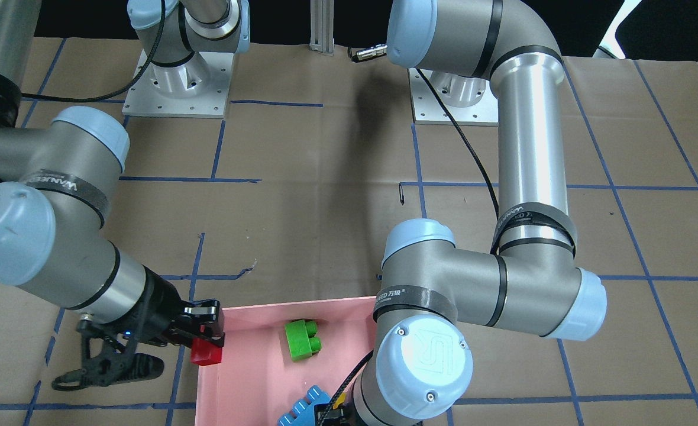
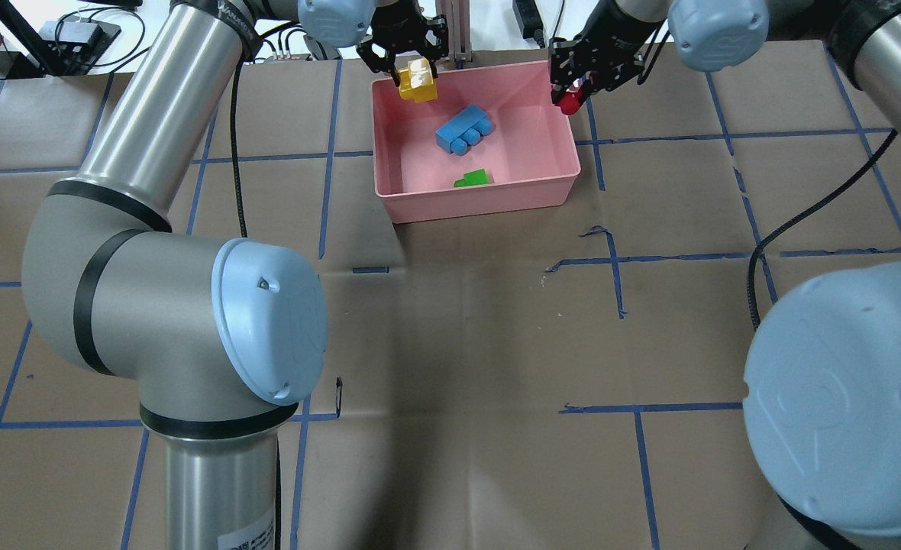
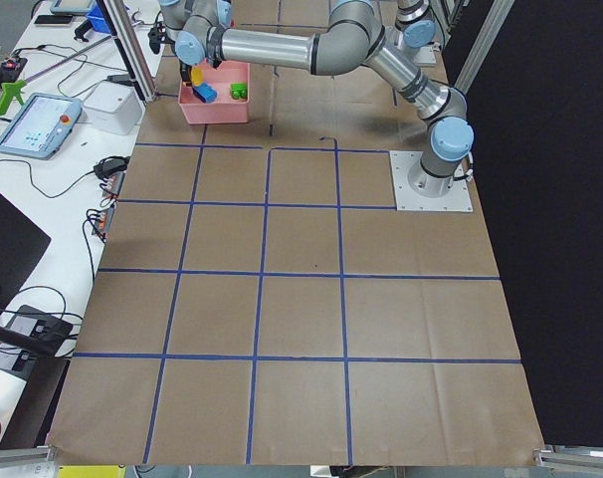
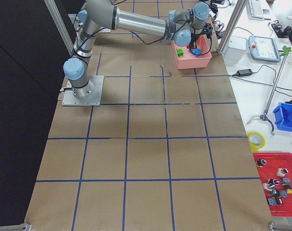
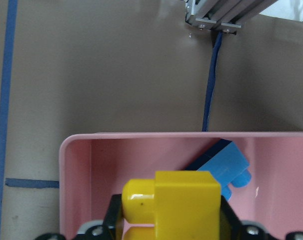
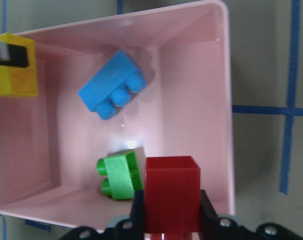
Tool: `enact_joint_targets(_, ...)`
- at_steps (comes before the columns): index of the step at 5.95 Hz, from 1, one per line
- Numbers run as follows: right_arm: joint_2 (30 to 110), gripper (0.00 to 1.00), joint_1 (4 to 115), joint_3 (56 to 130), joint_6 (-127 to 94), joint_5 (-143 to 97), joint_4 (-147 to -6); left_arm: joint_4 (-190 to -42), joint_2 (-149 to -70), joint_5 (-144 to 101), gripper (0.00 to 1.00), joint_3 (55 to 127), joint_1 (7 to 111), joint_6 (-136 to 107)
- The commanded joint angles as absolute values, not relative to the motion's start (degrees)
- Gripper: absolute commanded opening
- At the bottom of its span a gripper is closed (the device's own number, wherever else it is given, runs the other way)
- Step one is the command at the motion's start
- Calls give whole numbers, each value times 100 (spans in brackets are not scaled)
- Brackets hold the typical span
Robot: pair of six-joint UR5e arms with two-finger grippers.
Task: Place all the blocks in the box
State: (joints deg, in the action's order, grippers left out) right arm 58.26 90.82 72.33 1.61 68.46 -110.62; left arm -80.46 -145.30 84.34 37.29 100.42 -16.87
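Robotics lab, bench test cell, not a home or a shop.
I'm looking at two industrial arms point(image 2: 137, 252) bolted thru metal base plates point(image 3: 431, 181) onto a big table point(image 3: 301, 329). The table is wrapped in brown paper w/ a blue tape grid point(image 3: 222, 271) marked across it. Alu extrusion posts point(image 3: 122, 40) stand at the table's far edge, and black curtains point(image 3: 560, 199) close off the near side behind the arm bases. Along the far side, opp. the bases, runs a white bench point(image 4: 254, 103) w/ teach pendants point(image 3: 38, 124), loose cables point(image 3: 102, 214), a blue parts bin point(image 4: 286, 117), a tape roll point(image 4: 255, 140) & a red tray point(image 4: 264, 197) of small hw bits.
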Motion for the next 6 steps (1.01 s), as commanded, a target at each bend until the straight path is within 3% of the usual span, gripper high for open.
enact_joint_targets(1,5521,49,9307,7216,-304,6007,-11530,-8059,-14372,8438,99,3927,10046,-1679)
enact_joint_targets(2,5520,99,9308,7225,-334,5742,-11514,-8147,-14127,8429,99,4042,9889,-1627)
enact_joint_targets(6,5694,100,9229,7330,-246,6515,-11382,-9698,-12897,8655,99,4157,8835,-116)
